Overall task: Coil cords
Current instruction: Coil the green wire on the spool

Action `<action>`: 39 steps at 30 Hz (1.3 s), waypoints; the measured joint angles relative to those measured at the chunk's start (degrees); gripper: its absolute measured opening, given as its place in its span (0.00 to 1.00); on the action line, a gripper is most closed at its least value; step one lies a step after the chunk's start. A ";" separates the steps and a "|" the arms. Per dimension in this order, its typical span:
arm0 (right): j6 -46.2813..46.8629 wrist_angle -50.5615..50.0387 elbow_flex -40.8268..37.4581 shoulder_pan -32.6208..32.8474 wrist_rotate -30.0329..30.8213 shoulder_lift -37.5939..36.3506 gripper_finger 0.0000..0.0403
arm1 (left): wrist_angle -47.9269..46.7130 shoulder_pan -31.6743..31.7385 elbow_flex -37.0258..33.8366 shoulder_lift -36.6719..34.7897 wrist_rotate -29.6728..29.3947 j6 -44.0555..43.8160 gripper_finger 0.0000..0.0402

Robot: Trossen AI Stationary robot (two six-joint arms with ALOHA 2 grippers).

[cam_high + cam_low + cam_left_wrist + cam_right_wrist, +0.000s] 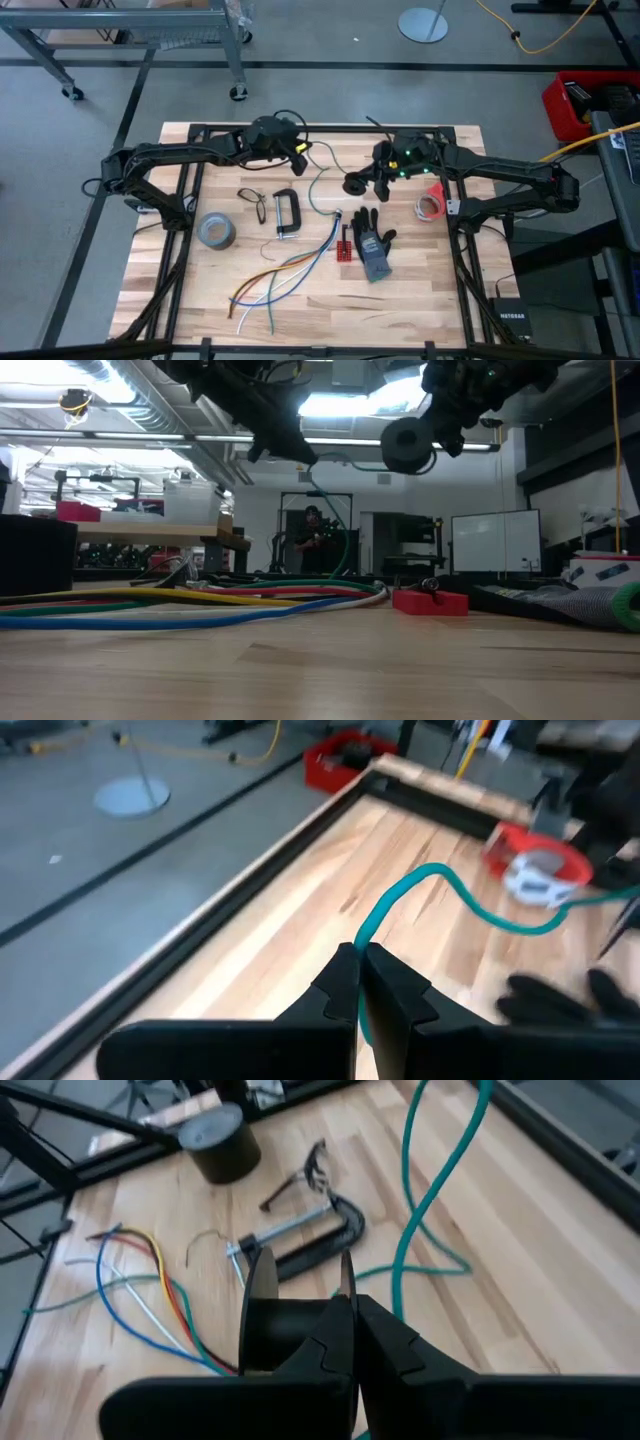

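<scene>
The cord is the thin teal wire; a small black spool hangs high over the table's middle in my shut right gripper (366, 180). In the right wrist view the spool (272, 1325) stands on edge beside the fingers. My left gripper (300, 152), at the far side left of centre, is shut on the thin teal wire (318, 186). That wire curves down onto the boards near the black glove (374, 243). My left gripper pinches the teal wire (366, 935) between its two fingertips, slanting down from the far left. The wire rises past the tips, then runs slack in a curve (340, 550) to the black spool. My right gripper holds the black spool by its side (300, 1330), slanting down from the right. The spool hangs clear of the table with its ring face (405, 445) upright. The spool hides how the fingers meet it.
On the boards lie a grey tape roll (216, 231), glasses (254, 203), a black C-clamp (285, 212), a red block (344, 247), loose orange, blue and white wires (285, 275), and a red-and-white tape roll (432, 203). A black frame (330, 129) edges the table.
</scene>
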 joint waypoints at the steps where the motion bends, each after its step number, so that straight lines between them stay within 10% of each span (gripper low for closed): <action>1: 0.02 0.72 0.00 -0.04 -0.08 -0.07 0.00 | -1.08 -0.02 0.00 0.00 0.02 0.00 0.00; 39: 0.72 -3.82 0.00 -0.05 13.97 -0.30 0.00 | 5.02 -3.72 0.04 -5.68 0.47 -6.10 0.00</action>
